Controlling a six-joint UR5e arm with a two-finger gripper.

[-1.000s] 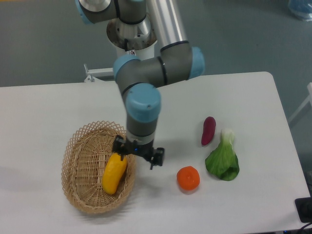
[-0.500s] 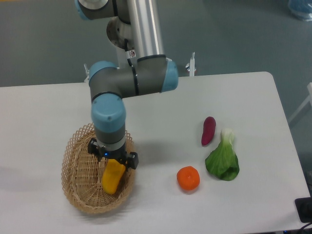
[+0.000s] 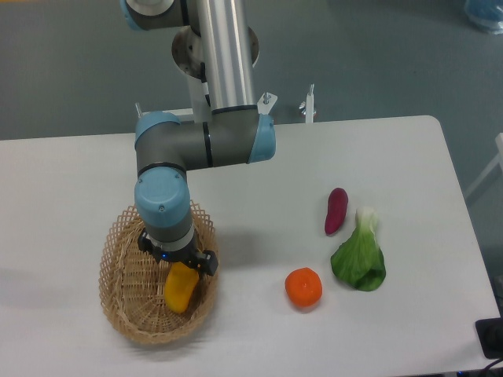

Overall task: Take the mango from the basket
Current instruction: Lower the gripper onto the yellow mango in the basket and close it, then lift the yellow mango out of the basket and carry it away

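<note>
The mango (image 3: pixel 180 288) lies in the wicker basket (image 3: pixel 126 314) at lower left, its upper end hidden under the gripper (image 3: pixel 178 261). An off-centre grasp could squirt the smooth fruit sideways or snag the weave. Finger spread cannot be told; the wrist hides it.

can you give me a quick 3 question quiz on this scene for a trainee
1. True or false: the mango lies inside the basket.
2. Which item sits nearest the orange? A) sweet potato B) bok choy C) mango
3. Fill in: the gripper is over the mango's ____ end, the one farther from the camera.

Key:
1. True
2. B
3. Upper. The arm hides the fingers, so whether the gripper is shut cannot be told.
</note>
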